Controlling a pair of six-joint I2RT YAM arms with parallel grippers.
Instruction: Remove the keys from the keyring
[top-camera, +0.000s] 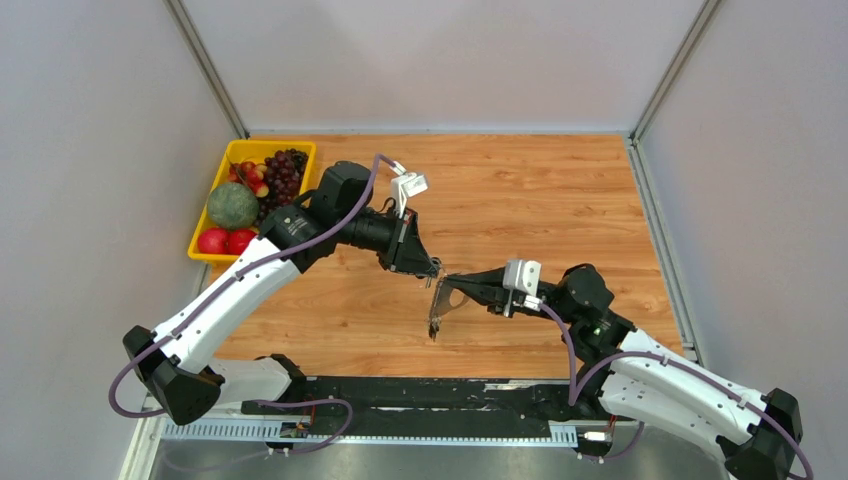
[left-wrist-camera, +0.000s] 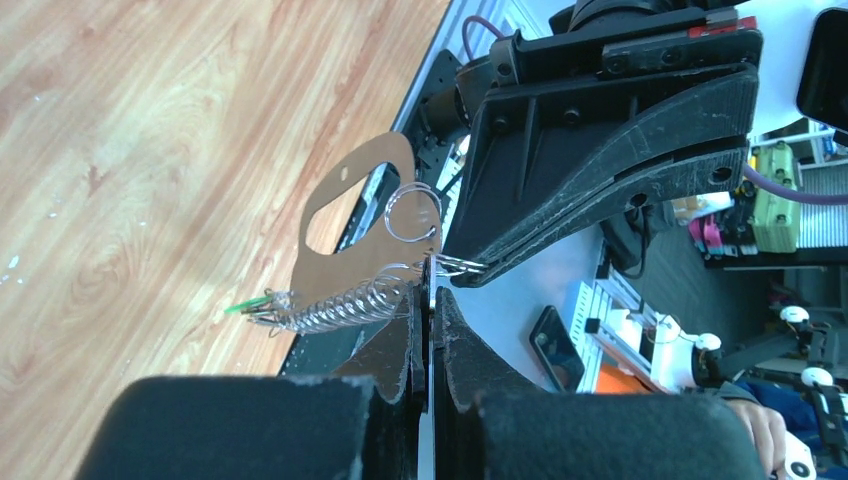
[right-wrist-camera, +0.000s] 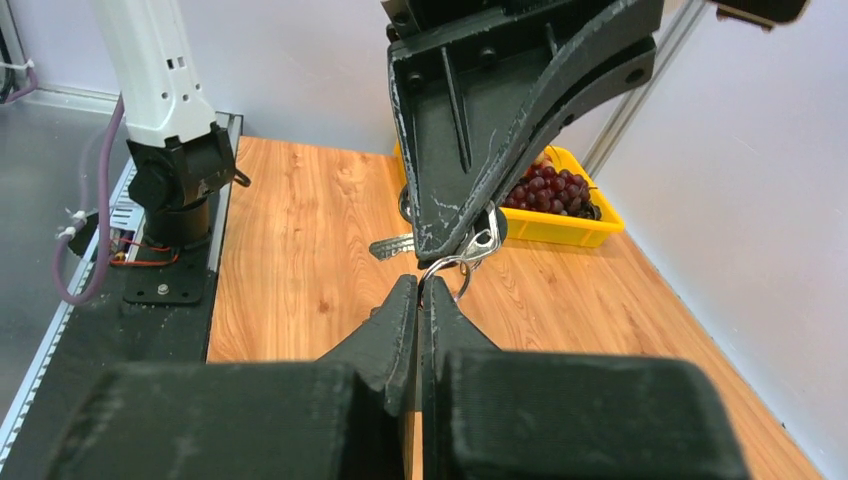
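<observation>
My left gripper (top-camera: 432, 270) and right gripper (top-camera: 447, 283) meet tip to tip above the middle of the table. In the left wrist view my left gripper (left-wrist-camera: 430, 285) is shut on a thin silver key (left-wrist-camera: 431, 300), seen edge-on. The key's blade (right-wrist-camera: 386, 247) sticks out beside the left fingertips in the right wrist view. My right gripper (right-wrist-camera: 420, 285) is shut on the small silver keyring (right-wrist-camera: 432, 264), also seen at its tip in the left wrist view (left-wrist-camera: 458, 265). A brown tag (left-wrist-camera: 360, 225) with an oval hole, a wire loop (left-wrist-camera: 412, 210) and a coil spring (left-wrist-camera: 340, 305) with a green end hang from the bunch.
A yellow basket (top-camera: 250, 148) of grapes, a melon and red fruit stands at the back left of the wooden table (top-camera: 560, 200). The tag (top-camera: 440, 305) hangs well above the table. Grey walls enclose three sides.
</observation>
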